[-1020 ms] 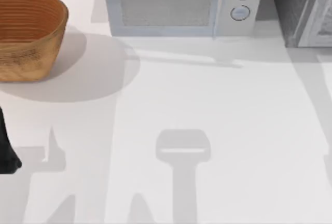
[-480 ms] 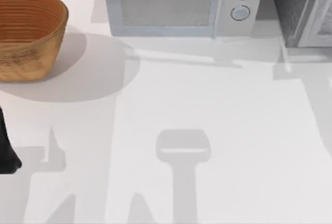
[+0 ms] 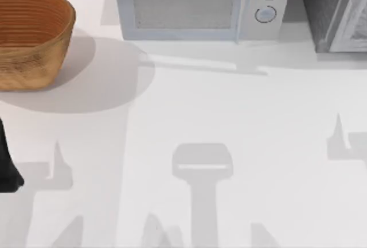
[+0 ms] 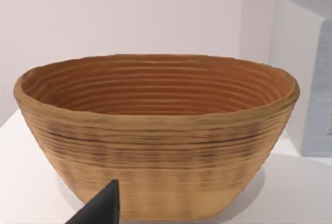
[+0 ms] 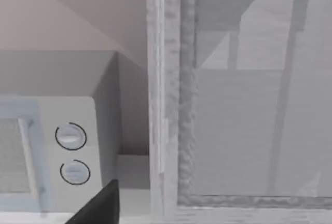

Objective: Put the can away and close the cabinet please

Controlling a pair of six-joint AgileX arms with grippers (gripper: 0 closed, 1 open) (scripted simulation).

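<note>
The can is out of view. The grey cabinet [image 3: 335,12] stands at the table's back right corner, and its pale front panel [image 5: 249,130] is close ahead in the right wrist view. A dark tip of my right gripper [image 5: 98,209] pokes in there, just short of the cabinet's edge. My left arm [image 3: 6,165] is parked at the table's left edge. A dark tip of my left gripper [image 4: 98,211] faces the basket.
A woven wicker basket [image 3: 31,38] sits at the back left, its rim [image 4: 155,117] near in the left wrist view. A white microwave [image 3: 198,7] with two round knobs [image 5: 71,136] stands at the back middle, beside the cabinet.
The right arm's shadow has slid from beside the cabinet toward the table's front right. The left arm, basket and microwave have not moved.
</note>
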